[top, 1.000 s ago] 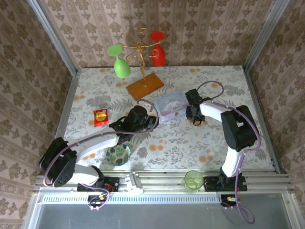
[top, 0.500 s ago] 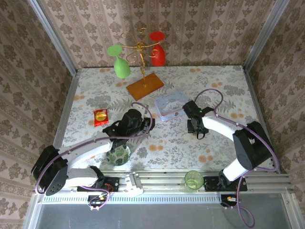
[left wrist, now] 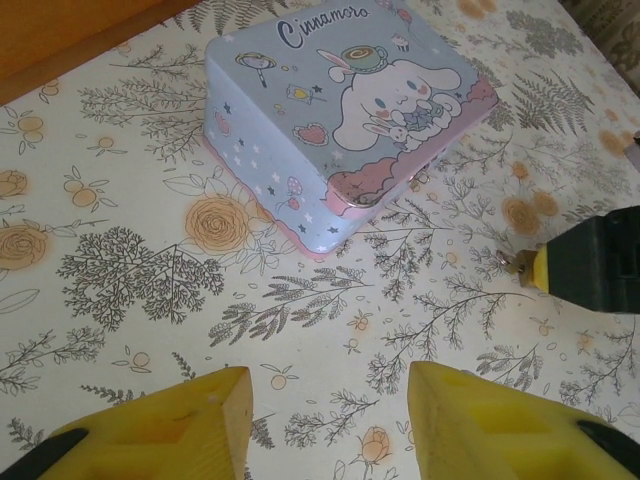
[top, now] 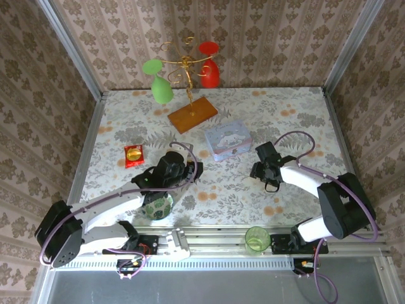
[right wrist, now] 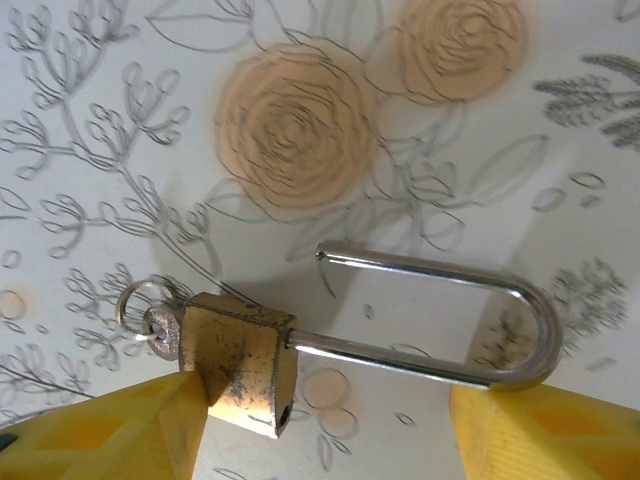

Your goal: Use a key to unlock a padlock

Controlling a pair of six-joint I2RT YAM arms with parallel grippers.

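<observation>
The padlock point(right wrist: 240, 375) is shown in the right wrist view lying flat on the floral table point(top: 228, 190). Its silvery shackle point(right wrist: 420, 268) is stretched toward 3 o'clock, and the free end is lifted clear of the brass body, so the lock is judged to be undone. The key point(right wrist: 163, 335) is seated in the body's 9 o'clock end, with a small ring attached.

The right gripper point(right wrist: 325, 392) is poised over the lock with its jaws spread wide and nothing gripped. Whether the 9 o'clock pad touches the body cannot be told. The left gripper point(left wrist: 330, 395) is parted and empty, with a pale blue tin point(left wrist: 340, 100) at its 12 o'clock.

The lock could be dragged or flipped if a pad is brushed against it while the arm is lifted. If the jaws were closed along its length, the shackle might be pushed back in and latched again.
</observation>
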